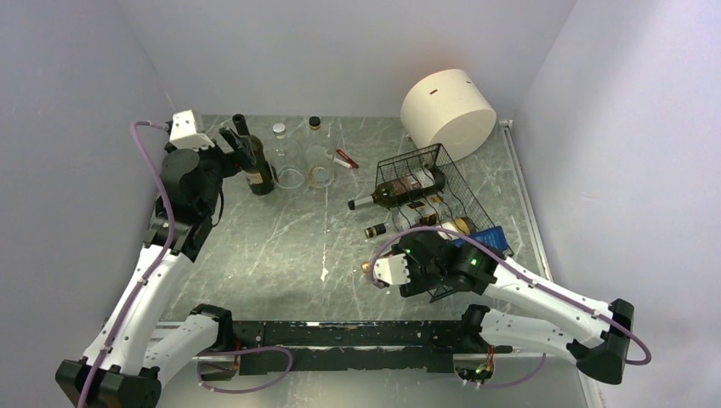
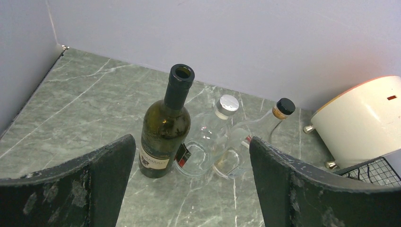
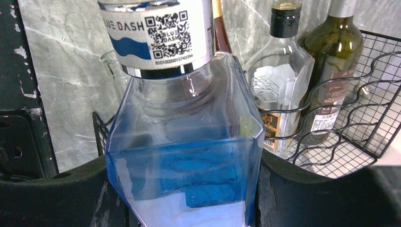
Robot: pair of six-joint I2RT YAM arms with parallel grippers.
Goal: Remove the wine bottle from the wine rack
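The black wire wine rack (image 1: 463, 183) stands right of centre, with bottles lying on its wavy rows. A dark wine bottle (image 1: 406, 191) lies on its far row, neck pointing left. My right gripper (image 1: 418, 261) is shut on a clear blue bottle (image 3: 184, 142) with a "Blue Dash" label at the rack's near end. Beside it in the right wrist view lie a clear bottle (image 3: 279, 80) and an olive-green wine bottle (image 3: 333, 61) on the rack (image 3: 340, 142). My left gripper (image 2: 191, 142) is open and empty, just short of a standing dark green bottle (image 2: 165, 127).
Two clear bottles (image 2: 222, 137) stand right of the green bottle near the back wall. A cream cylinder (image 1: 448, 113) sits at the back right behind the rack. A small red item (image 1: 346, 159) lies on the marble table (image 1: 281, 246). Walls close in on three sides.
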